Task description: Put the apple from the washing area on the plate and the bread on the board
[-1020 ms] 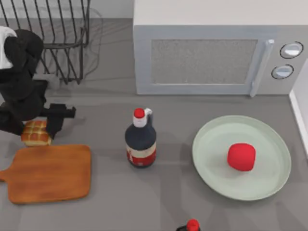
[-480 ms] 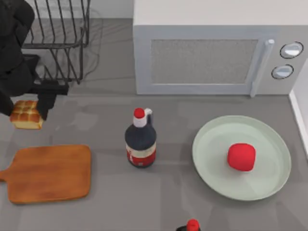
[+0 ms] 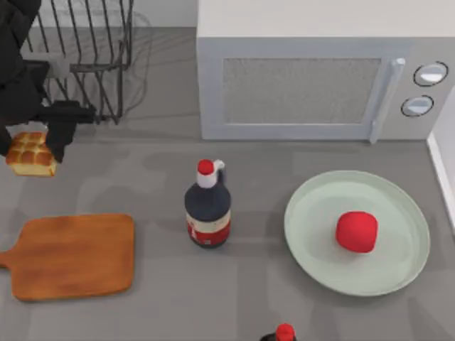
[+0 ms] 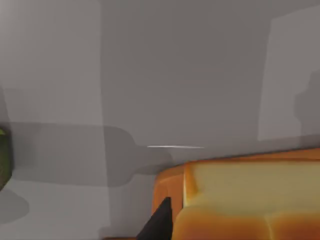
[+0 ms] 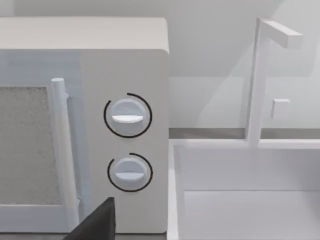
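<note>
My left gripper is shut on the bread, a golden-brown bun block, and holds it off the table at the far left in front of the wire rack. In the left wrist view the bread sits close up beside one dark fingertip. The wooden board lies bare, nearer the front edge than the bread. On the right the red apple rests in the pale green plate. A dark edge of my right gripper shows in the right wrist view, facing the microwave dials.
A dark sauce bottle with a red cap stands mid-table between board and plate. A second red cap pokes up at the front edge. The microwave spans the back, the black wire rack stands back left, and a white sink sits right.
My left gripper has carried the bread up and toward the back left, away from the board's rear edge. The apple, plate and bottle have stayed put.
</note>
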{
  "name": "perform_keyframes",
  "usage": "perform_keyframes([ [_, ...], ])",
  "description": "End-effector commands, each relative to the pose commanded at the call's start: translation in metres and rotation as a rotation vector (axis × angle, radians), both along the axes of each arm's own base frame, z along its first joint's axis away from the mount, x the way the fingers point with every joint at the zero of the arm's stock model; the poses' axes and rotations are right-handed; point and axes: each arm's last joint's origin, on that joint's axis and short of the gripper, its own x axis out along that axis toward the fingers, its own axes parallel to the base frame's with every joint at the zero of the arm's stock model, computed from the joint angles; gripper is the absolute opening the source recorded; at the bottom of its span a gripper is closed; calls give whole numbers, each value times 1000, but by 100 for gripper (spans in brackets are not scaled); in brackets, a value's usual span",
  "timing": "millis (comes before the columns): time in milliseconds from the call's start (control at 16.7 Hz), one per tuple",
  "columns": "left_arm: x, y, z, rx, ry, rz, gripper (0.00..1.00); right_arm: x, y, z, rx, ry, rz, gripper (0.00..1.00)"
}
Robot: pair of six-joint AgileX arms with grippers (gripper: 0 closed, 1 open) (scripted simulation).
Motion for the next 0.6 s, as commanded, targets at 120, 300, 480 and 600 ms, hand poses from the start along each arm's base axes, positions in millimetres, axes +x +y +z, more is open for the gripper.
perform_keyframes([
  [120, -7, -4, -1, 0, -2, -3, 0, 0, 0, 0, 0, 0, 0, 100],
  [300, -30, -11, -8, 0, 0, 6, 0, 0, 0, 0, 0, 0, 0, 100],
  [480, -61, -16, -21, 4, 16, 26, 0, 0, 0, 0, 0, 0, 0, 100],
  [600, -77, -18, -26, 4, 11, 38, 0, 0, 0, 0, 0, 0, 0, 100],
])
